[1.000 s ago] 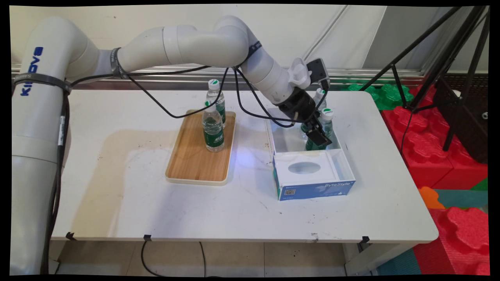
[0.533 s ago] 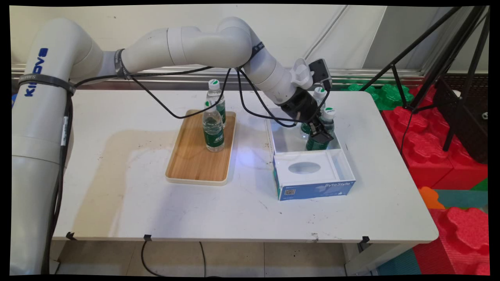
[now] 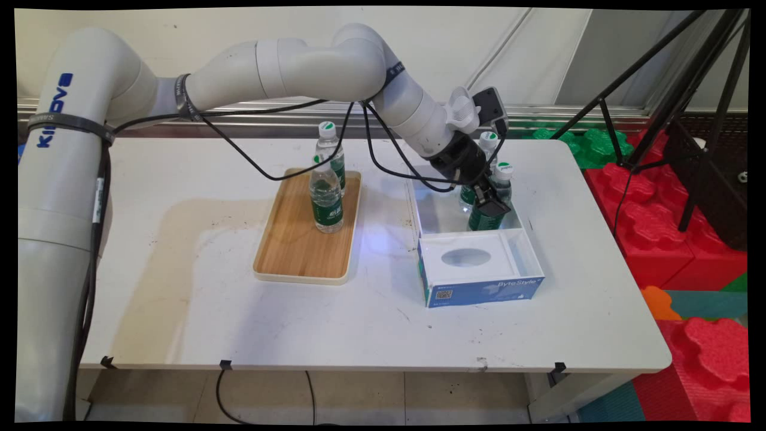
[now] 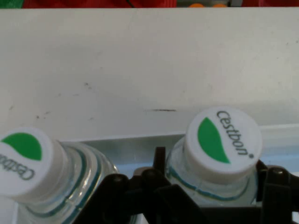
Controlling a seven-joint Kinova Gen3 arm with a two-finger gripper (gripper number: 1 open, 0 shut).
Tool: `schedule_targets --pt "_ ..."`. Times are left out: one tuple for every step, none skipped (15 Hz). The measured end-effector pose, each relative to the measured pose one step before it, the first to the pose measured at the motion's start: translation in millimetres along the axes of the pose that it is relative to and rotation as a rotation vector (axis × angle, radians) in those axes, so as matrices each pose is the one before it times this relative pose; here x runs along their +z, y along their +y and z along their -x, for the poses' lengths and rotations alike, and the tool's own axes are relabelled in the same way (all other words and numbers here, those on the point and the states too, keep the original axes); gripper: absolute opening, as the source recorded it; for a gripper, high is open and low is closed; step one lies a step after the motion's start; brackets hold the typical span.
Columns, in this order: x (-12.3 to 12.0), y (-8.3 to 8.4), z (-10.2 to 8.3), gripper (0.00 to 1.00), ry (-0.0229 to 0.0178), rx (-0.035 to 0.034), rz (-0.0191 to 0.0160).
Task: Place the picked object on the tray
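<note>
- Table, white and scuffed, carries everything else; red and green foam blocks lie on the floor off its 3 o'clock side.
- Arm reaches in from 9 o'clock and slopes down toward the table's 2 o'clock area, with black cables looping beneath it.
- Box, white with a blue front, lies at 3 o'clock from the tray. Its 6 o'clock end holds a white insert with an oval cut-out; its 12 o'clock end is an open compartment.
- Wooden tray lies near the table's middle, long axis running 12 to 6.
- Two tray bottles stand upright at the tray's 12 o'clock end: the front tray bottle, and the rear tray bottle just behind it at 12 o'clock.
- Gripped bottle, green-labelled and white-capped, stands upright in the open compartment, toward its 3 o'clock wall.
- Neighbour bottle stands in the same compartment at about 11 o'clock from the gripped one, close beside it; the arm's wrist hides most of it.
- Gripper is clamped on the gripped bottle's body below the shoulder; in the hand view one black finger lies against each side of it.
- Cap of the gripped bottle is white with a green leaf mark and lettering.
</note>
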Motion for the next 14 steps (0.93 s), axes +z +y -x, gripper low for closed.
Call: schedule_targets --pt "-2.61 -0.05 -1.17 0.00 0.00351 -0.00143 -0.00165" --pt "-3.69 -0.12 -1.15 0.00 0.00425 -0.00235 -0.00249" --pt "-4.02 0.08 -1.50 0.00 0.00440 -0.00235 -0.00224" --pt "-4.81 0.18 -1.98 0.00 0.00592 -0.00220 -0.00300" --pt "-4.82 0.36 -2.54 0.00 0.00689 -0.00145 -0.00208" --pt "-5.67 0.39 -2.61 0.00 0.00753 -0.00170 -0.00252" --pt "-6.70 0.43 -2.17 0.00 0.00791 -0.00175 -0.00250" --pt "-5.25 0.75 -2.79 0.00 0.00740 0.00016 -0.00044" --pt "-3.99 0.56 -1.46 0.00 0.00477 0.00026 -0.00026" --pt "-6.31 0.87 -1.91 0.00 0.00720 0.00061 -0.00052" --pt "-4.30 0.67 -1.23 0.00 0.00445 0.00108 0.00000" --pt "-6.90 1.35 -1.79 0.00 0.00684 0.00351 0.00021" --pt "-4.52 0.99 -1.16 0.00 0.00437 0.00286 0.00038" --pt "-6.39 1.34 -1.73 0.00 0.00598 0.00395 0.00022"
